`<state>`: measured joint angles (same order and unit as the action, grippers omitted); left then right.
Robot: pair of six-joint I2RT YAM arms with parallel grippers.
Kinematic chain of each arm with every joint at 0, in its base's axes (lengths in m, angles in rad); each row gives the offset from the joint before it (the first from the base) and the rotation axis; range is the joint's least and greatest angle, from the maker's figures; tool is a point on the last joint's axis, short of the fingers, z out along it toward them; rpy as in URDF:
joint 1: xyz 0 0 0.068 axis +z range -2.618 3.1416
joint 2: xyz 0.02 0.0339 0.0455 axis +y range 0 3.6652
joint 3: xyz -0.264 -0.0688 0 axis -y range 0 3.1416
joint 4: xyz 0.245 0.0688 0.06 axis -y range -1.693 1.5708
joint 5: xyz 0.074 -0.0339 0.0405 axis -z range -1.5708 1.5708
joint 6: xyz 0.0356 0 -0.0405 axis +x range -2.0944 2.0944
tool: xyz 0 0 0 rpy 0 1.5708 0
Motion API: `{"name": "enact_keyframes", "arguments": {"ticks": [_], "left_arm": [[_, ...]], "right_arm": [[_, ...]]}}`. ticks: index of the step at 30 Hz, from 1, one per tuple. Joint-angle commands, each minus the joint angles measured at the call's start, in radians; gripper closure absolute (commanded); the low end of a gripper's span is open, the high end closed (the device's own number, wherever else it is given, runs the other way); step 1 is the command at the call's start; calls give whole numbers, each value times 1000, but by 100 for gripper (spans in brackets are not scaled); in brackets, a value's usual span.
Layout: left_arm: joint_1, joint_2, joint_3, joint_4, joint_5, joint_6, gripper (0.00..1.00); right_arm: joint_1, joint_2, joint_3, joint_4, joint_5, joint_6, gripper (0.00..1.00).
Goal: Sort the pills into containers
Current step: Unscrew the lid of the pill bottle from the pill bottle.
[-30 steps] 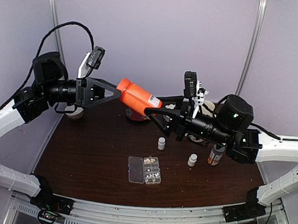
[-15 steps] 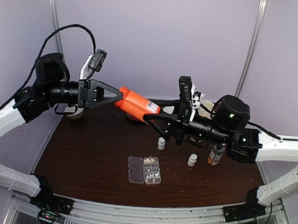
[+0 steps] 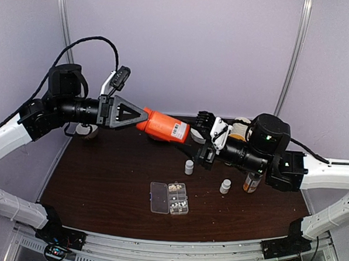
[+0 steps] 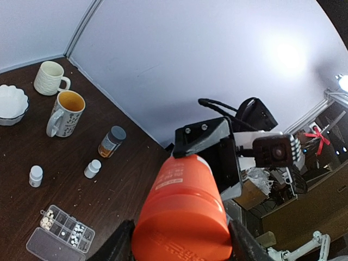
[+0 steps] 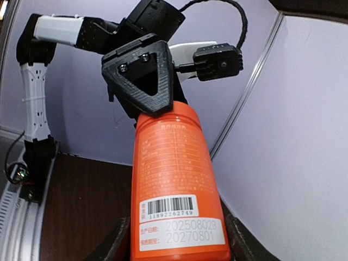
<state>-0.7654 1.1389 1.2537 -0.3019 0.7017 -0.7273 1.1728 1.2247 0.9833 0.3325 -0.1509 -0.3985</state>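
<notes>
pills (image 3: 175,188): already in a few cells of the pill box (image 4: 61,228), lower centre of the top view. Beige ones are at one end and whiter ones at the other. lid (image 4: 39,249) is flipped open, flat beside the cells.

Handling, my read: the tablets are tiny, hard and light. They'll roll and skitter, and they're too small for a clean single pinch with these fingers. Better to tip them out of a bottle than pick them. The box is thin clear plastic and probably slides if nudged, so come at the cells from straight above.

orange bottle (image 3: 163,125) is in the air, lying near horizontal, centre of the top view, above the table (image 3: 101,185) behind the box. left gripper (image 4: 179,247) is clamped on its left end and right gripper (image 5: 176,247) is clenched round the label end. It's rigid smooth plastic and looks slippery, so grip the body, not the rim. The left end is the cap end.

Room: small white bottles (image 3: 189,167) stand just right of and behind the box. amber bottle (image 3: 252,182) is further right, under the right arm. mugs (image 4: 65,111) and bowl (image 4: 11,103) are upper left in the left wrist view, well apart from the box. There's bare table left of and in front of the box, and its near edge isn't far. A few pale specks lie on the wood, too small to call.
</notes>
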Motion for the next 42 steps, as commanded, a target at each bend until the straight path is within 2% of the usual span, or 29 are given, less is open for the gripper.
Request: {"name": "enact_keyframes", "arguments": {"ticks": [1, 6, 9, 10, 12, 15, 16, 19, 22, 25, 28, 30, 33, 36, 38, 42], "left_arm": [[3, 9, -15, -12, -71, -105, 80], [23, 14, -64, 5, -86, -235, 78], [55, -4, -157, 126, -95, -364, 71], [65, -9, -190, 183, -87, -405, 64], [75, -15, -216, 255, -86, -441, 40], [79, -30, -185, 250, -130, -367, 9], [84, -34, -166, 235, -144, -319, 3], [122, -51, -104, 184, -159, -206, 3], [147, -61, -33, 129, -157, -1, 3], [148, -70, -7, 166, -55, 263, 3], [139, -107, -84, 313, 120, 534, 3], [119, -152, -142, 351, 250, 829, 2], [65, -186, -119, 113, 262, 1294, 2], [25, -170, -77, -94, 228, 1646, 2], [-5, -162, -70, -150, 176, 1738, 2], [-75, -154, -94, -153, 81, 1821, 2]], "right_arm": [[40, -8, -28, 77, 142, -413, 82], [59, 0, -98, 275, 236, -669, 86], [68, -8, -135, 348, 234, -746, 83], [71, -15, -150, 368, 228, -753, 83], [73, -34, -160, 368, 220, -717, 84], [69, -70, -153, 294, 209, -547, 84], [66, -84, -157, 272, 198, -500, 84], [64, -128, -177, 195, 200, -345, 84], [64, -183, -209, 158, 186, -185, 85], [51, -214, -198, 79, 127, 2, 87], [28, -216, -157, -12, -2, 170, 87], [12, -206, -130, -62, -88, 259, 86], [-11, -185, -94, -102, -207, 372, 85], [-32, -173, -92, -80, -270, 478, 85], [-42, -168, -103, -43, -306, 532, 85], [-44, -151, -99, -14, -330, 574, 85]]}}
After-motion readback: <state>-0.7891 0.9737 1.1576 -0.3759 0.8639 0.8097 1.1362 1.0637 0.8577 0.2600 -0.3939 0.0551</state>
